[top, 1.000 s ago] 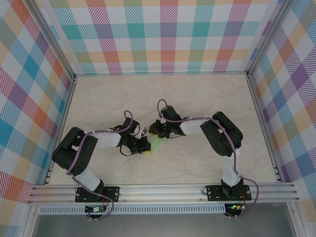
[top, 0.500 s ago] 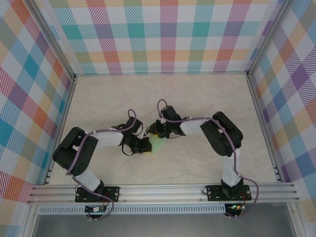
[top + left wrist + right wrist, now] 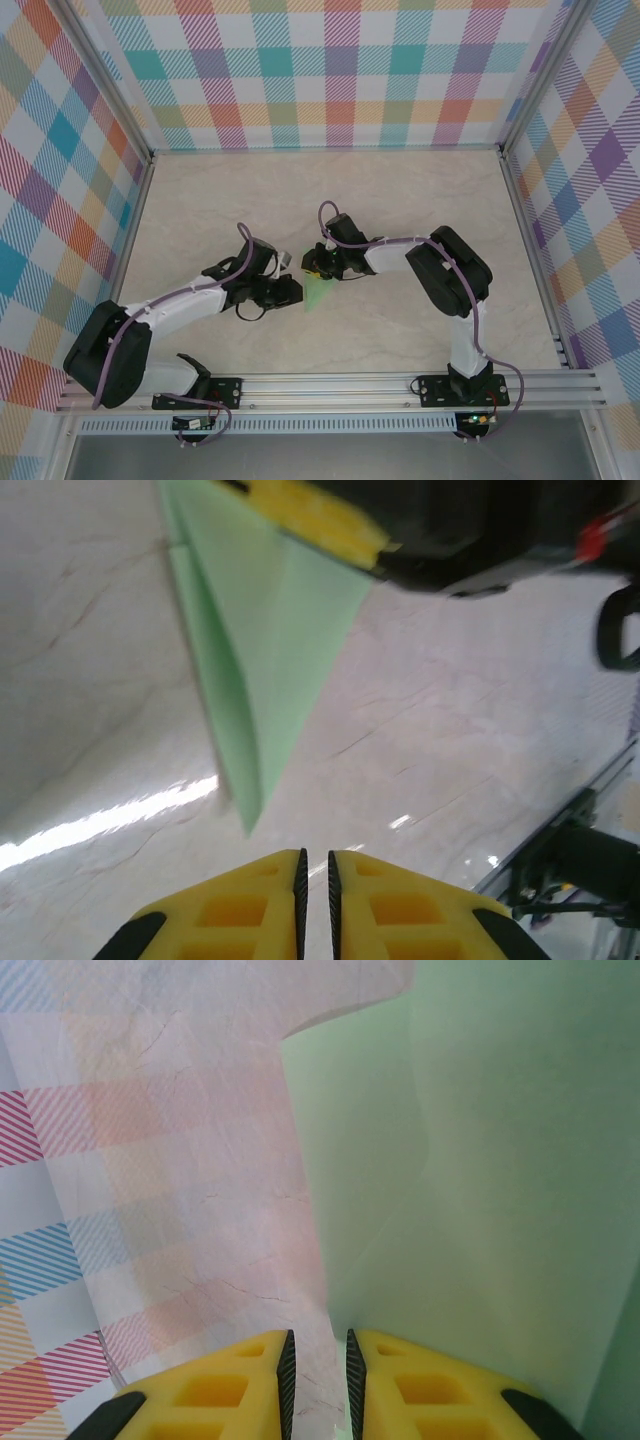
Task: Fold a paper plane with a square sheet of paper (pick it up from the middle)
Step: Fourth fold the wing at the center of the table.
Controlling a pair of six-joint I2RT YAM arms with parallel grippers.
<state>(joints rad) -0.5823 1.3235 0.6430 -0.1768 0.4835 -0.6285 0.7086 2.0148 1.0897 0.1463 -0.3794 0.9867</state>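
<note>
The paper plane [image 3: 268, 630] is pale green paper folded into a narrow dart with a centre crease, its tip pointing at my left gripper. In the top view the paper plane [image 3: 318, 290] lies mid-table between the two grippers. My right gripper [image 3: 317, 266] is part open at its wide end, and one of its yellow fingers [image 3: 312, 518] crosses the paper's top edge. Seen from the right wrist, the green sheet [image 3: 480, 1160] spreads right of the right gripper [image 3: 316, 1355]. My left gripper [image 3: 314, 872] is part open and empty, just short of the tip; from above the left gripper [image 3: 288, 291] sits left of the paper.
The marble tabletop [image 3: 400, 200] is fenced by plaid walls [image 3: 330, 70] on three sides. A metal rail [image 3: 330, 385] runs along the near edge by the arm bases. Purple cables loop over both arms.
The left arm's elbow has swung down and left, stretching the arm low. Its gripper has drawn slightly back from the paper. The right arm and the paper have stayed put.
</note>
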